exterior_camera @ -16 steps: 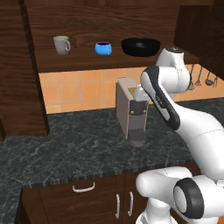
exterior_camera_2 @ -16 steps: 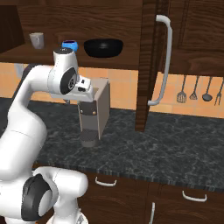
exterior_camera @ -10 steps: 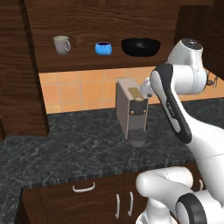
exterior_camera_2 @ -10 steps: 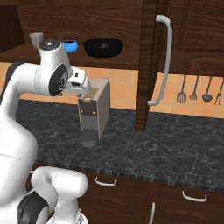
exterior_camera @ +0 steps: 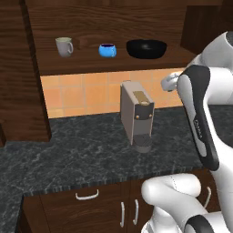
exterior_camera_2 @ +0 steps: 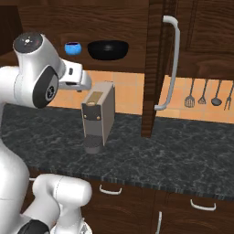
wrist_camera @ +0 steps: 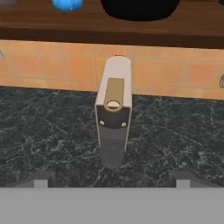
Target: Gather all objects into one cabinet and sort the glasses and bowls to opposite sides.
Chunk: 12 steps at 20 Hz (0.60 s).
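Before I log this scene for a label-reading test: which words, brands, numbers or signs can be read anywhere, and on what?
Robot arm: a short dark marking runs down the forearm, too small and blurred to read.
Coffee machine: a plain gold panel with a round button, no lettering visible.
Mug, blue bowl, black bowl: no text visible.
Nothing else carries readable text.

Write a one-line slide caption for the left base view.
White arm raised beside a coffee machine on the dark counter; mug, blue bowl and black bowl line the cabinet shelf above.
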### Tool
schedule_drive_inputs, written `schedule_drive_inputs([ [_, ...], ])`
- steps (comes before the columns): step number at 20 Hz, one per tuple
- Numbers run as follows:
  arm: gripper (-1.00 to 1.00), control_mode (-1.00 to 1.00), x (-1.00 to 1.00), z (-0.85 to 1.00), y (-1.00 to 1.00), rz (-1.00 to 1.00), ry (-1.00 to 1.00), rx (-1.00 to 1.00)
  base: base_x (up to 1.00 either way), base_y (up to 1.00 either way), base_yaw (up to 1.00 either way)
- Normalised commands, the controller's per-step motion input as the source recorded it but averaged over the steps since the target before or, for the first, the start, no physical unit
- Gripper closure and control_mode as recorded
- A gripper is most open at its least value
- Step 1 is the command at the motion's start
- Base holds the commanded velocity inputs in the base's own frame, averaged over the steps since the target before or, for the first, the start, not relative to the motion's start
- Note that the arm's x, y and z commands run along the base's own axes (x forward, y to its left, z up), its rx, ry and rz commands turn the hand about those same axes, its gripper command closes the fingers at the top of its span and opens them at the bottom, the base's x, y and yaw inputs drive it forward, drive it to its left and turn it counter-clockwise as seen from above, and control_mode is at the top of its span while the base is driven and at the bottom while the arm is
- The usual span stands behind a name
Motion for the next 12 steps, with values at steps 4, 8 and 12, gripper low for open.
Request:
schedule_drive_inputs([
  [4,-1.00,1.00,0.00,0.05,-0.01,0.00,0.11,0.00,0.00,0.00,0.00],
  [8,-1.00,1.00,0.00,0.00,0.00,0.00,0.00,0.00,-0.29,0.00,0.01],
  [12,-1.00,1.00,0.00,0.00,0.00,0.00,0.00,0.00,-0.70,0.01,0.11],
])
